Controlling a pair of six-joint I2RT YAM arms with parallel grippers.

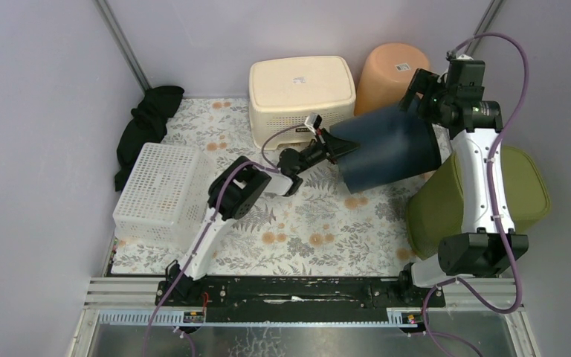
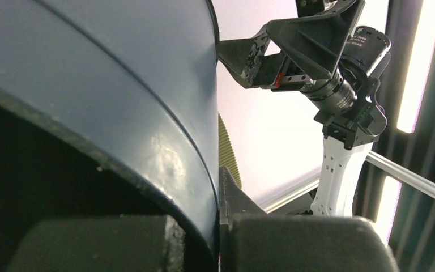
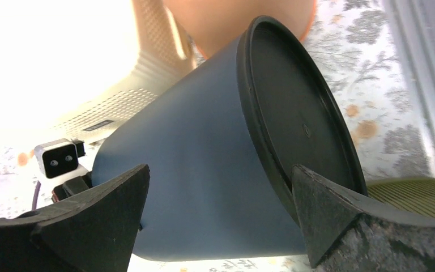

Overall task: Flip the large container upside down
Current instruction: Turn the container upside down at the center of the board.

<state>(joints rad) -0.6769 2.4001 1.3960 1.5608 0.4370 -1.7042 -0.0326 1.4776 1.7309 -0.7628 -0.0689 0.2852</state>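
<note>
Container: the large dark blue plastic bucket point(image 1: 386, 149) lay tipped on its side, just right of the cream plastic basket point(image 1: 301, 85).
Left gripper point(image 1: 329, 146): clamped on the bucket's rim.
Right gripper point(image 1: 418, 95): spread wide at the base, farther right of the basket (apparently not touching).
Progress: roughly halfway; the mouth did not yet face down.

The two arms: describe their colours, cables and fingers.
The left arm and right arm have white link shells, black joints and a purple cable looped along each. The right gripper has black, wedge-shaped, rough-textured fingers. The left arm's wrist camera is a small white block.
</note>
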